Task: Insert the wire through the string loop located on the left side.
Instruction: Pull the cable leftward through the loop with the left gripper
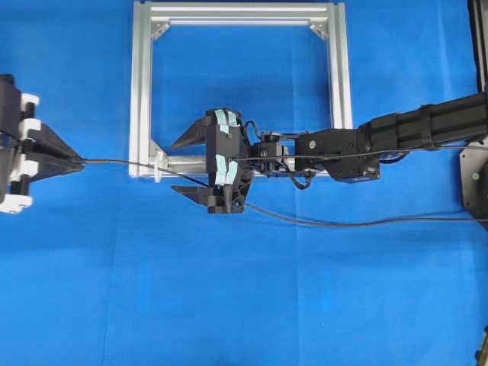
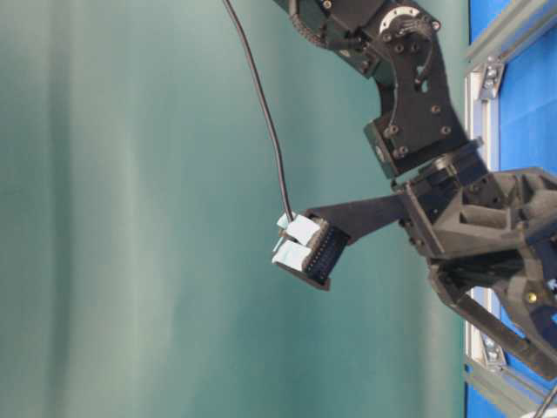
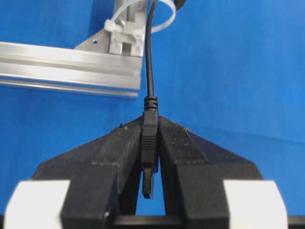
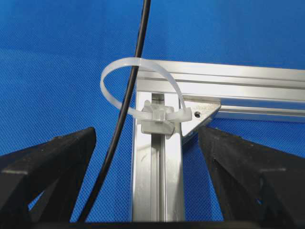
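Observation:
The wire (image 1: 122, 162) is a thin black cable. It runs from my left gripper (image 1: 76, 161) rightward through the string loop (image 1: 158, 166) and on between the fingers of my right gripper (image 1: 174, 166). My left gripper (image 3: 151, 119) is shut on the wire's black plug (image 3: 149, 138), whose metal tip points back between the fingers. The white string loop (image 4: 138, 59) stands on its mount (image 4: 157, 117) at the frame corner, with the wire (image 4: 128, 95) passing through it. My right gripper (image 4: 147, 133) stands open astride the rail, and the wire runs free beside its left finger.
A square aluminium frame (image 1: 141, 91) lies on the blue cloth, with the loop at its lower left corner. The right arm (image 1: 396, 133) lies over the frame's lower rail. A slack stretch of wire (image 1: 343, 223) trails to the right edge.

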